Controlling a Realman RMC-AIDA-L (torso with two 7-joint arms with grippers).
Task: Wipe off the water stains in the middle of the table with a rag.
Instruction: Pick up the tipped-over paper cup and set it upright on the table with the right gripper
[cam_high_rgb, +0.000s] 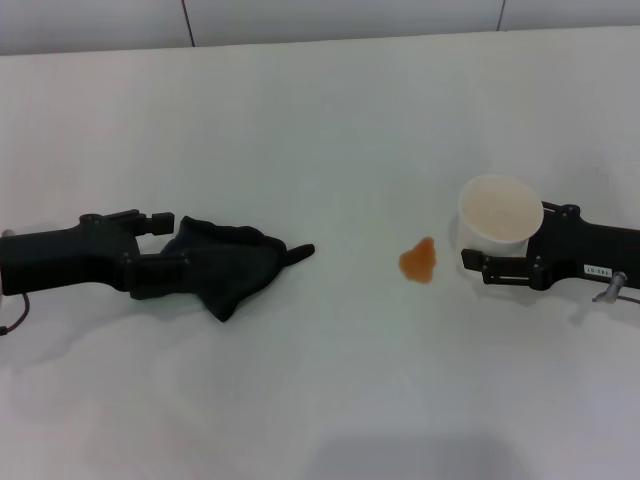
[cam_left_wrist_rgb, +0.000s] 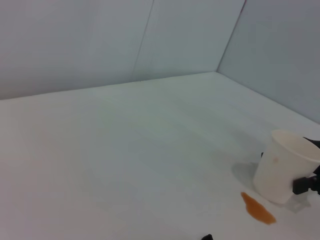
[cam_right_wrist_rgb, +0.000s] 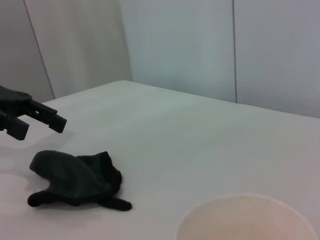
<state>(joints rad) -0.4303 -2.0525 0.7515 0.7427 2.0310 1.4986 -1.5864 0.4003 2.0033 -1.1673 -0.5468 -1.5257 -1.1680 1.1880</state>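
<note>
The black rag lies bunched on the white table, left of centre, its thin corner pointing toward the small orange-brown water stain. My left gripper lies low at the rag's left edge, open, with nothing held. In the right wrist view the rag lies apart from the left gripper. The stain also shows in the left wrist view. My right gripper rests at the right, open, with a whitish cup between its fingers.
The cup stands upright just right of the stain and also shows in the left wrist view and the right wrist view. A pale wall runs behind the table's far edge. Bare table lies between rag and stain.
</note>
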